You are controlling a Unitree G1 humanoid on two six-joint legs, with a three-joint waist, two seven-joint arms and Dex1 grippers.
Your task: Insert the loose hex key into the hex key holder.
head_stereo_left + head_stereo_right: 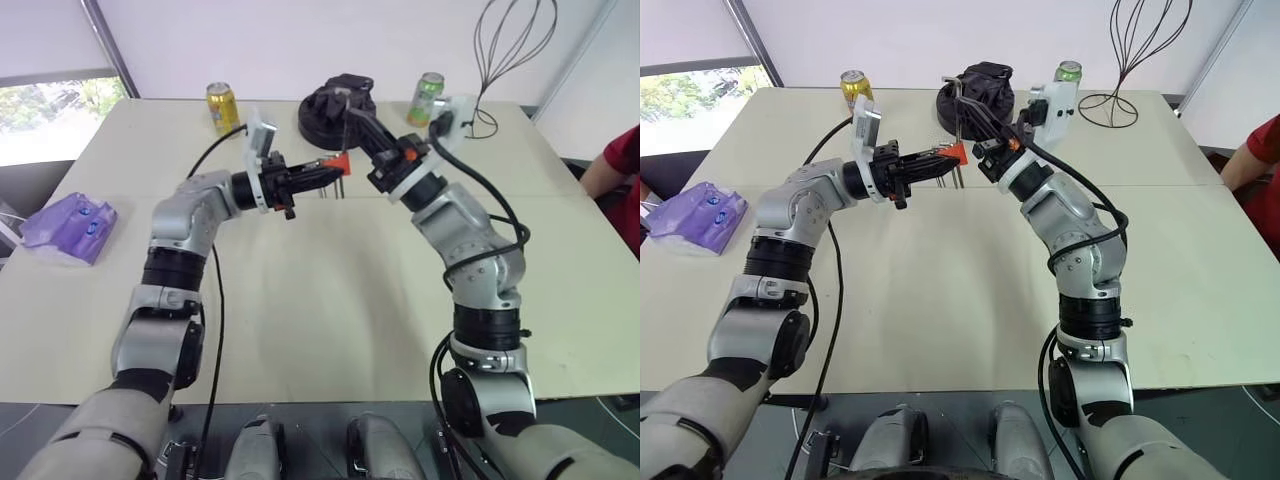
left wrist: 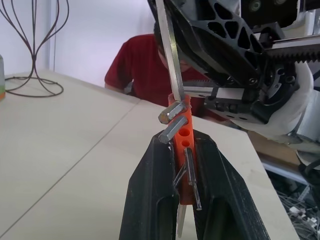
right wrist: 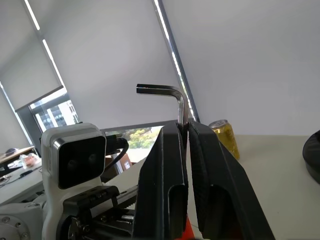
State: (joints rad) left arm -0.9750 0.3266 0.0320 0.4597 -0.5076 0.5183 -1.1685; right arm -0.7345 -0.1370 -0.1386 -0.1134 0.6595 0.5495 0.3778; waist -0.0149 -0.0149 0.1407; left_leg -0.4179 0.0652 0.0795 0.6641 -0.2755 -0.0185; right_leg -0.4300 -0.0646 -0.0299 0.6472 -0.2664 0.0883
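Note:
The hex key holder (image 2: 182, 135) is a small red-orange block with short grey keys sticking out, held above the table's far middle. My left gripper (image 1: 325, 172) is shut on it, its black fingers (image 2: 152, 195) on both sides. My right gripper (image 3: 186, 132) is shut on the long shank of the loose hex key (image 3: 175, 97), with the short bent end up. The key (image 2: 170, 50) runs down to the holder's upper end. I cannot tell if its tip is inside a hole. Both grippers meet just in front of a black object.
On the far side of the table are a yellow can (image 1: 222, 105), a green can (image 1: 428, 98), a black object (image 1: 335, 108) and a wire stand (image 1: 510, 50). A purple bag (image 1: 70, 225) lies at the left edge. A person in red (image 1: 615, 165) sits at the right.

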